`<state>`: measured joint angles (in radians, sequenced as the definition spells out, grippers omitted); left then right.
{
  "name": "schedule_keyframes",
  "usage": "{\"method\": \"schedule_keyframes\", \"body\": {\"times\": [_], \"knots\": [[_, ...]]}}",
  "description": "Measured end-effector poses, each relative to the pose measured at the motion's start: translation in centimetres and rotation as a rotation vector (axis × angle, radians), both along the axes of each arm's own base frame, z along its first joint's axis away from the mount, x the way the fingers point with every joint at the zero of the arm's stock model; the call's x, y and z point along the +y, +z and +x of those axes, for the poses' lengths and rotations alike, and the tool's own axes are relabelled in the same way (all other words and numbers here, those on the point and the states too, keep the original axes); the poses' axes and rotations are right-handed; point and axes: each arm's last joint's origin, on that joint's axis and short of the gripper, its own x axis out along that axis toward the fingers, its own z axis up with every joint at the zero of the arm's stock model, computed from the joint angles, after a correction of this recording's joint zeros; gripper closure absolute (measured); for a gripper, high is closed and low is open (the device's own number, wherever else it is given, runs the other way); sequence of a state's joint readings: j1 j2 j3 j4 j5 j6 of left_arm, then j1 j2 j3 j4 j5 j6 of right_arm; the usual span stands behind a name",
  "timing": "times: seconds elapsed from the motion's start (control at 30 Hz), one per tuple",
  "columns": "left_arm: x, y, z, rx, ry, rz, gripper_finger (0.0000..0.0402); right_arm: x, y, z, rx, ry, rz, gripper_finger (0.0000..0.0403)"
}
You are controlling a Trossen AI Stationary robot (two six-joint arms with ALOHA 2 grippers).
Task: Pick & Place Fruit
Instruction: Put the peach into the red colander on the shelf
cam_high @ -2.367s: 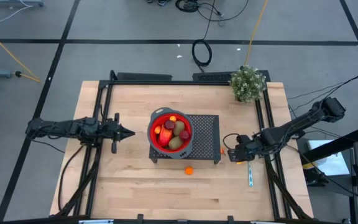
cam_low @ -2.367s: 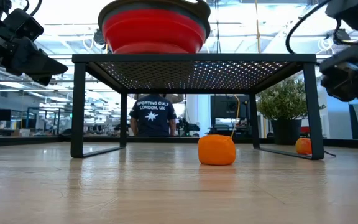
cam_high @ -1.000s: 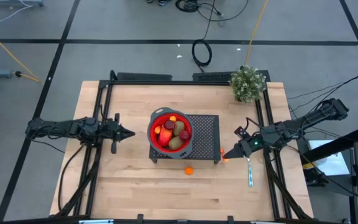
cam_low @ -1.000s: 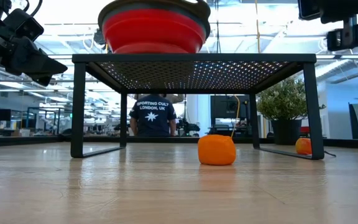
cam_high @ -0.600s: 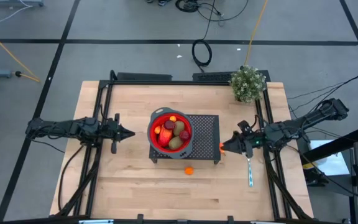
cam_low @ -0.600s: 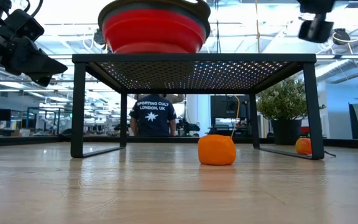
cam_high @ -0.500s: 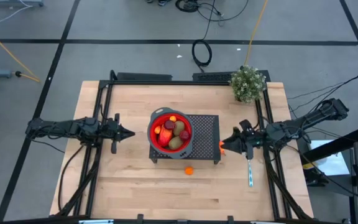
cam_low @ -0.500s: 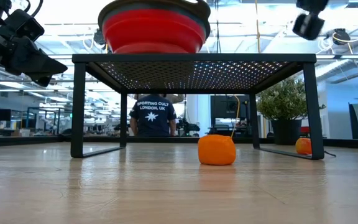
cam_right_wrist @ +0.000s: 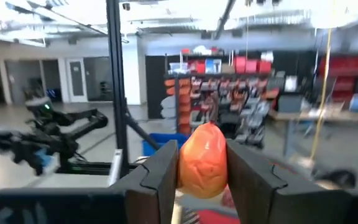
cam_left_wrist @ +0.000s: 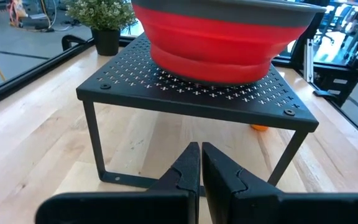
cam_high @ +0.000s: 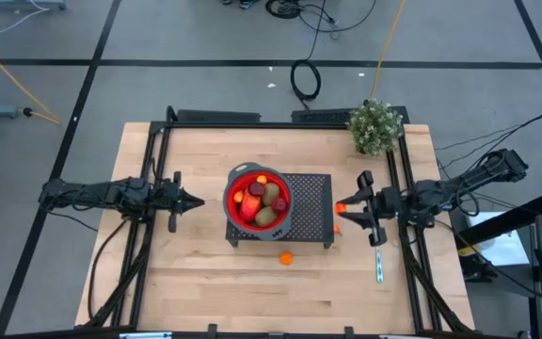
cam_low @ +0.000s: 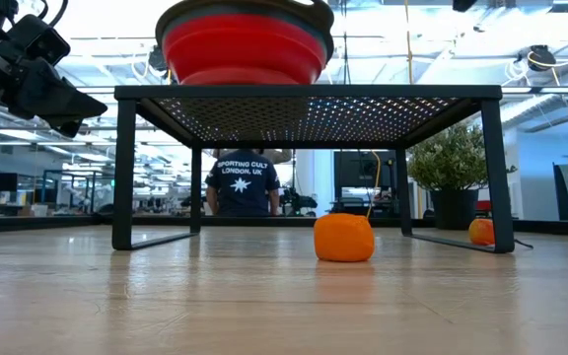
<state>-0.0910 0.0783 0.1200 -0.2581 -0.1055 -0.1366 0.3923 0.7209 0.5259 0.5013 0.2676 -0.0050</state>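
Note:
A red bowl (cam_high: 258, 201) stands on a black perforated rack (cam_high: 310, 193) at mid-table. It holds several toy fruit: brown ovals, dark red pieces and orange ones. My right gripper (cam_high: 341, 209) hovers just right of the rack, shut on a small orange ball (cam_right_wrist: 202, 160). A second orange ball (cam_high: 286, 257) lies on the table in front of the rack. A third (cam_low: 480, 231) rests by the rack's right leg. My left gripper (cam_high: 196, 201) waits shut to the left of the rack. My right gripper pinches the orange ball's two opposite sides (cam_right_wrist: 185, 163) between its two fingers (cam_right_wrist: 160, 171). The fingers reach in from the table's right, tilted slightly upward. The ball is lifted clear of the table, well above the rack's top.
A leafy potted plant (cam_high: 375, 125) stands at the far right corner. A thin pale-handled utensil (cam_high: 379, 265) lies on the table near my right arm. A person in a dark shirt (cam_low: 243, 182) stands beyond the table. Bare wood lies on the left and near sides.
My right gripper has risen from beside the rack's right leg, carrying the orange ball up clear of the table. It has rolled about a quarter turn and tipped its fingers upward. In the low view it has climbed out past the top of the picture.

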Motion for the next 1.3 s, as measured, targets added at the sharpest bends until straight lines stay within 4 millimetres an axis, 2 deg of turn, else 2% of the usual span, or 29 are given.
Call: {"method": "schedule_keyframes", "body": {"times": [0.17,0.33,0.63,0.8,1.0,1.3], "knots": [[0.0,0.0,0.0,0.000,0.000,0.001,0.0387,0.0,0.1,0.0,-0.033,-0.040,-0.174,0.0291],[0.0,0.0,0.0,-0.001,0.000,0.000,0.0387,0.0,0.2,0.0,-0.050,-0.063,-0.270,0.0294],[0.0,0.0,0.0,-0.001,0.006,-0.025,0.0387,0.0,0.2,0.0,-0.051,-0.065,-0.278,0.0295],[0.0,0.0,0.0,-0.002,0.019,-0.075,0.0387,-0.1,-0.1,0.3,-0.011,-0.116,-0.210,0.0295],[0.0,0.0,0.0,-0.002,0.020,-0.082,0.0387,0.0,-0.8,1.6,0.044,-0.128,-0.200,0.0296],[0.0,0.0,0.0,-0.003,0.020,-0.085,0.0387,-0.5,0.4,5.0,0.090,-0.204,-0.205,0.0296]]}}
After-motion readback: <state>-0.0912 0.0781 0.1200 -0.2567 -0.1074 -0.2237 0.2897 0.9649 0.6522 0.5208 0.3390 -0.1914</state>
